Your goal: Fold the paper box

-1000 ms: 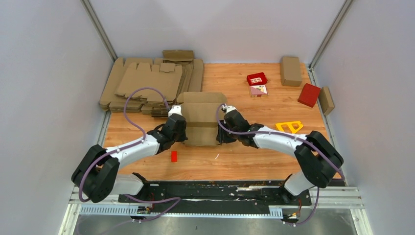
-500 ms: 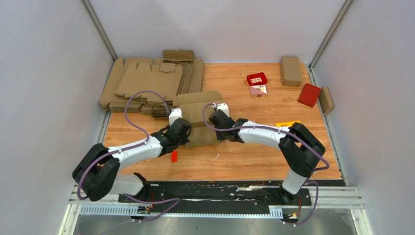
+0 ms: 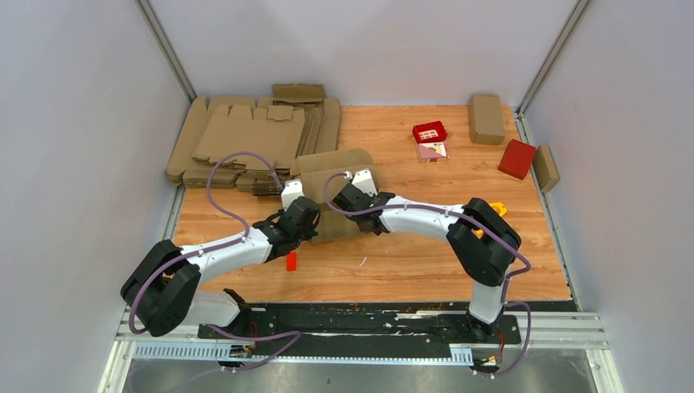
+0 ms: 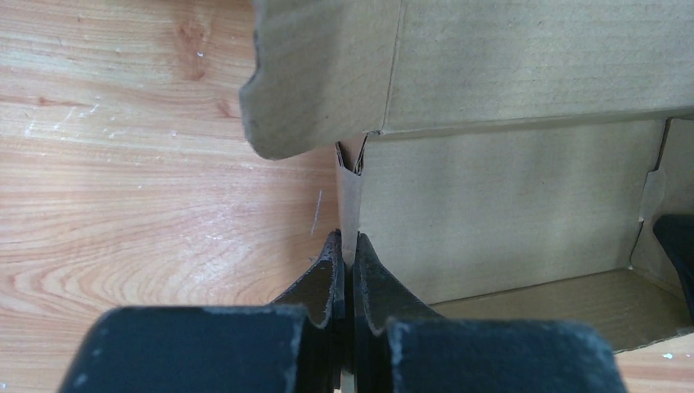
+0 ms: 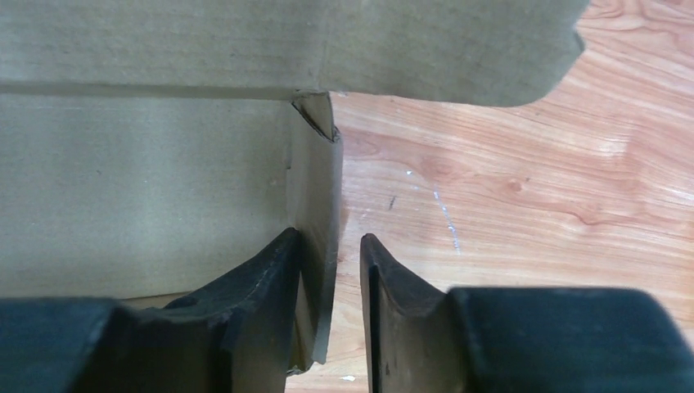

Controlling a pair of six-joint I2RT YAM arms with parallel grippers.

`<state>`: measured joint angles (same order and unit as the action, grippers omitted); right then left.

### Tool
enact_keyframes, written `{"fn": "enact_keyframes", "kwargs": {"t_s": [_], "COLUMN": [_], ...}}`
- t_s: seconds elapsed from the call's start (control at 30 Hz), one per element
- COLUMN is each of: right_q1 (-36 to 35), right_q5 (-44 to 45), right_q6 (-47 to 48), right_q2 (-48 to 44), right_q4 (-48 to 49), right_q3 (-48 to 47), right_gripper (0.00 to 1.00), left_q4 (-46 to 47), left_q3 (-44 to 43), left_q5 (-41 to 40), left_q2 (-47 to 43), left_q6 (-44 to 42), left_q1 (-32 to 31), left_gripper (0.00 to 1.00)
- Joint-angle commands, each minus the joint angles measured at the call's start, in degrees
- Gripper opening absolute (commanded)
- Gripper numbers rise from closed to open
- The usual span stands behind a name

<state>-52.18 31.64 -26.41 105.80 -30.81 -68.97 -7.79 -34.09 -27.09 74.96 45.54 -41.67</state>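
1. Over at the far left of the table (image 3: 425, 262), stacks of flat cardboard blanks (image 3: 245, 135) lie spread against the wall, untouched; they look like spare stock for the same job.

2. Just right of them, the left gripper (image 4: 344, 266) has its two fingers pressed tight together on the left side wall of the paper box (image 3: 331, 184), pinching the thin edge of the card. A small red block (image 3: 290, 261) lies on the wood beside that arm.

3. Mid-table sits the paper box itself, half formed: its side walls stand up, a broad top flap hangs over the opening, and the inside is hollow in both wrist views. It rests on the table between the two grippers.

4. On the box's right side, the right gripper (image 5: 331, 270) straddles the right wall with its fingers a little apart. The inner finger lies against the card; the outer one stands just clear of it, so I would call this a loose bracket, not a firm hold.

5. Further right lie a yellow triangular frame (image 3: 497, 208), partly hidden by the arm, red boxes (image 3: 516, 158) and two finished brown cartons (image 3: 486, 119).

6. My reading: the step is squaring up the side walls. Next, the right fingers probably need to nip that wall firmly, so the flap can be tucked without the walls splaying.
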Motion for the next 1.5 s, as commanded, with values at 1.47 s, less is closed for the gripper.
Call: {"fn": "enact_keyframes", "kwargs": {"t_s": [1.47], "right_q1": [3.2], "right_q5": [-0.4], "right_q6": [4.0], "right_q2": [0.6], "right_q4": [-3.2], "right_q3": [-3.6], "right_gripper": [0.23], "left_q4": [-1.6], "left_q3": [-1.8], "left_q5": [-2.4], "left_q2": [0.5], "left_q6": [-1.4], "left_q1": [0.1], "left_gripper": [0.00]}}
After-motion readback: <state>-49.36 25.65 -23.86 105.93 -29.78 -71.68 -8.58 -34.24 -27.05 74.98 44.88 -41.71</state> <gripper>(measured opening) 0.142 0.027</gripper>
